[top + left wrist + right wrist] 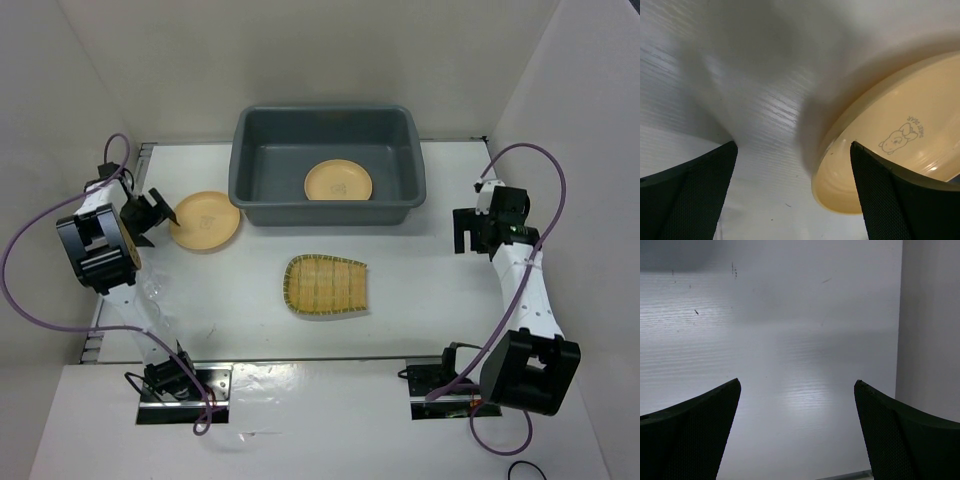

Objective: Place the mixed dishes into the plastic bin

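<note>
Left gripper [160, 217]: spread wide, empty, left of plastic bin [270, 150].
First plate [205, 220]: off the bin's front-left corner.
Second plate [338, 181]: inside bin.
Bamboo tray [325, 286]: before bin.
Right gripper [464, 232]: released, empty, right of bin.

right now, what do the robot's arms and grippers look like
The left arm and right arm have white links, blocky black joints and a looping purple cable each. The left gripper and right gripper are black, with broad tapered fingers in fine mesh texture.
</note>
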{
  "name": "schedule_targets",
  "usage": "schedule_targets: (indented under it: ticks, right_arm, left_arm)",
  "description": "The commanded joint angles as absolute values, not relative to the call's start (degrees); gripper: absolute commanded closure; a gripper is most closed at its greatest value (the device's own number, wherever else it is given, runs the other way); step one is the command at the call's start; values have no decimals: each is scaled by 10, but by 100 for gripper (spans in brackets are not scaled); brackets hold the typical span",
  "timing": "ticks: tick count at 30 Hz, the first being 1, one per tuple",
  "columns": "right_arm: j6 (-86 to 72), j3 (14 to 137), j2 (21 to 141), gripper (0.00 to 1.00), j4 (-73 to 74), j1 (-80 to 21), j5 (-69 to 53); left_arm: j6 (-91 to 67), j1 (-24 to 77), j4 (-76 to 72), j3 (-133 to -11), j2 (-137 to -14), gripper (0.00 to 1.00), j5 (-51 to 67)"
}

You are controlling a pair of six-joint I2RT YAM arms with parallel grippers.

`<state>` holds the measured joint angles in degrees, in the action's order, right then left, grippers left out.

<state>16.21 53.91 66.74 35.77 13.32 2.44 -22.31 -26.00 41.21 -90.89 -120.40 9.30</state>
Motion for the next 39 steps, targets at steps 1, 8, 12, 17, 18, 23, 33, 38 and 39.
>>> schedule_targets:
  ticks: [1,8,12,17,18,23,33,38,39]
  right_arm:
    - [171,540,650,2,339,151,5]
    - [171,540,644,2,339,170,0]
    - [176,540,639,2,339,170,-6]
    - [176,540,639,2,339,170,-6]
    - [176,540,639,2,339,170,-6]
    - [176,540,634,2,339,170,-11]
    - [176,540,646,2,334,175,-17]
    - [176,540,656,2,334,175,-24]
    - [176,540,657,2,334,170,-24]
  left_arm:
    - [-201,-262,403,-902,-1218,0,112]
    - [-185,-229,423,-926,-1250,9,56]
    - [-179,-207,429,-932,-1261,15,33]
    - [-174,-200,429,-937,-1261,47,34]
    - [-174,-200,429,-937,-1261,50,34]
    - [-174,-200,439,-947,-1260,96,27]
    - [-336,-221,518,-1170,-1075,100,-44]
    - [-493,-232,354,-1008,-942,100,72]
    - [-508,-222,339,-1003,-935,100,94]
